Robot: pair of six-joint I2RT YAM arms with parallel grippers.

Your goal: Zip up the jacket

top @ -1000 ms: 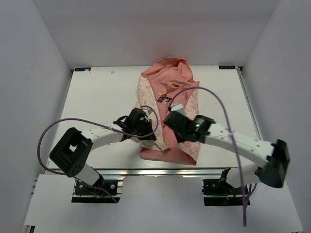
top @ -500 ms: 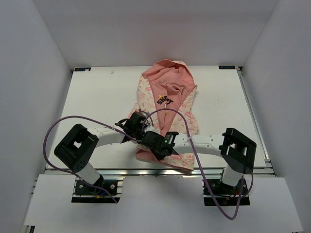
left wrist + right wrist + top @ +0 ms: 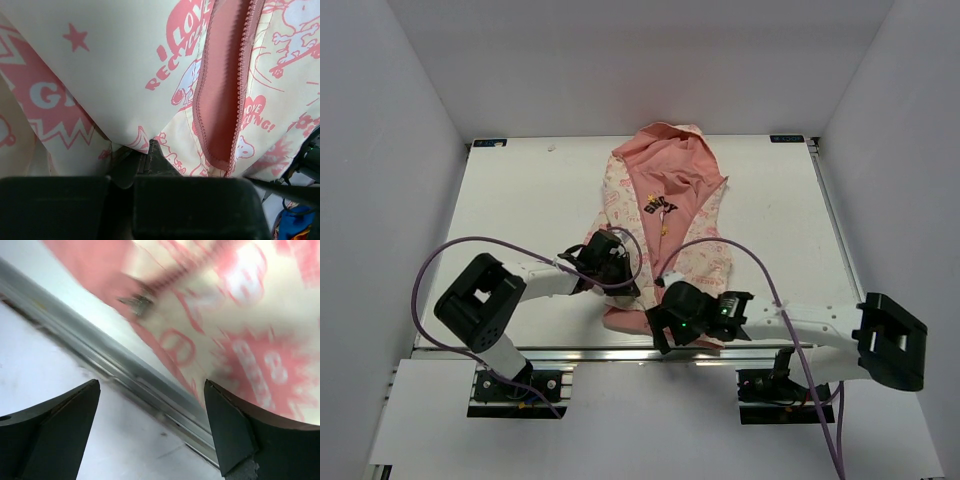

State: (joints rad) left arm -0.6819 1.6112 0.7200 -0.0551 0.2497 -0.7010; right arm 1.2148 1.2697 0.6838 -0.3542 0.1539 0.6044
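Lying soft and light on the tabletop (image 3: 520,200), hem at the near edge, the jacket (image 3: 665,215) will likely crumple and slide if pushed. Left hand (image 3: 610,268) is clamped on hem fabric; right hand (image 3: 665,322) stands wide apart, empty. Recommended hold: the small zipper pull (image 3: 136,302), hem kept taut.

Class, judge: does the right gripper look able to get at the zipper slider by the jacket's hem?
Probably yes, though the view is blurred. The right gripper is open, and the zipper slider lies uncovered just ahead on the jacket, with nothing between.
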